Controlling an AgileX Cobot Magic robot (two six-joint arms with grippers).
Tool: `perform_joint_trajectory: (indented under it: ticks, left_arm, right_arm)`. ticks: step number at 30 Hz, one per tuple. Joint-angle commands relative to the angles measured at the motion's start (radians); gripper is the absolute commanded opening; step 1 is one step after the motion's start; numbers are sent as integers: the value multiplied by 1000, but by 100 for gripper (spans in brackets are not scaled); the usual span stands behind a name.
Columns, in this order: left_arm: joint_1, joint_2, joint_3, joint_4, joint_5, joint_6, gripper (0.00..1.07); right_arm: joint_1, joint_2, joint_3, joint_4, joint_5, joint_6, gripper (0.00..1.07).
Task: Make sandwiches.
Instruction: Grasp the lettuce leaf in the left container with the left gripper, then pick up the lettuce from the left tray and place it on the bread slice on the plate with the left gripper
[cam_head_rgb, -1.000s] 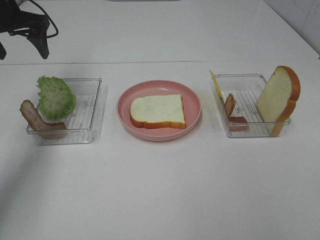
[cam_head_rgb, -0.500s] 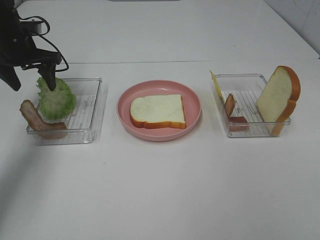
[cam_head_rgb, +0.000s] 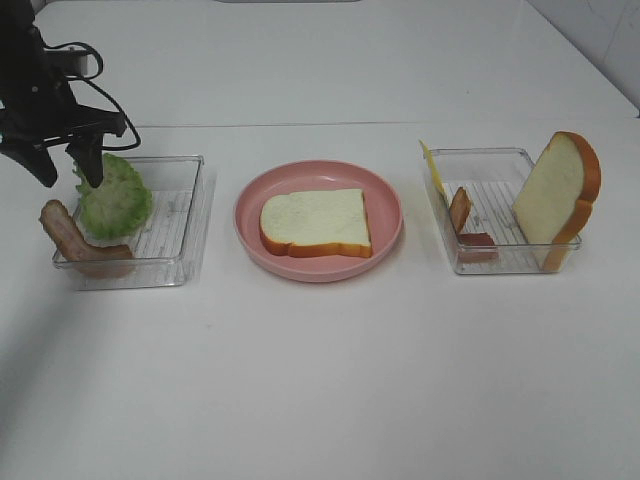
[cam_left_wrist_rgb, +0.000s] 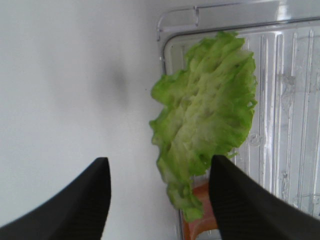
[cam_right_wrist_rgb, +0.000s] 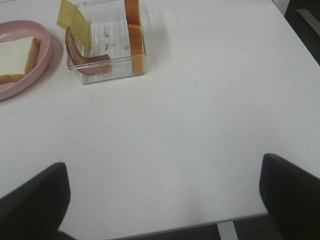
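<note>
A bread slice (cam_head_rgb: 316, 222) lies flat on the pink plate (cam_head_rgb: 390, 205). The green lettuce leaf (cam_head_rgb: 116, 196) leans in the left clear tray (cam_head_rgb: 180, 225) beside a bacon strip (cam_head_rgb: 70, 238); the leaf also shows in the left wrist view (cam_left_wrist_rgb: 205, 110). My left gripper (cam_head_rgb: 68, 172) is open just above the leaf's far left edge, its fingers (cam_left_wrist_rgb: 235, 200) astride the leaf's end. The right tray (cam_head_rgb: 500, 215) holds an upright bread slice (cam_head_rgb: 558, 192), a cheese slice (cam_head_rgb: 431, 168) and bacon (cam_head_rgb: 460, 212). My right gripper (cam_right_wrist_rgb: 165, 200) is open and empty, well away from the right tray (cam_right_wrist_rgb: 107, 55).
The white table's (cam_head_rgb: 330, 370) far seam runs behind the trays. The table's front edge (cam_right_wrist_rgb: 200, 224) shows in the right wrist view. The left arm's cable (cam_head_rgb: 105, 95) hangs behind the left tray.
My left gripper came in from the far left corner and dropped over the lettuce, then shifted slightly lower. Nothing else moved.
</note>
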Motion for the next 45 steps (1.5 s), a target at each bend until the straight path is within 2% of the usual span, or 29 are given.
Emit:
perform_joint_trajectory:
  ticks: [1, 2, 4, 7, 8, 18, 30, 37, 41, 45]
  left_arm:
    - [-9, 8, 3, -7, -5, 32, 31]
    - [-9, 8, 3, -7, -5, 32, 31]
    - [-12, 10, 3, -11, -10, 54, 10]
    - [-12, 10, 3, -12, -11, 55, 5]
    - [-12, 10, 3, -13, -12, 63, 0]
    - [-12, 2, 2, -18, -4, 68, 0]
    - [-60, -155, -4, -37, -21, 62, 0]
    - [-119, -177, -80, -112, 7, 61, 0]
    - [-187, -177, -145, -170, 23, 61, 0]
    - [-228, -177, -170, -220, 17, 61, 0]
  right_arm:
    - [-4, -30, 3, -2, -4, 7, 99]
    - [-4, -30, 3, -2, -4, 7, 99]
    - [-4, -30, 3, -2, -4, 7, 99]
    - [-4, -30, 3, -2, -4, 7, 99]
    - [-4, -30, 3, -2, -4, 7, 99]
    - [-4, -30, 3, -2, -4, 7, 99]
    - [-4, -30, 3, -2, -4, 7, 99]
    - [-4, -30, 3, -2, -4, 7, 99]
    - [-4, -30, 3, -2, -4, 7, 99]
    - [-4, -30, 3, -2, -4, 7, 99]
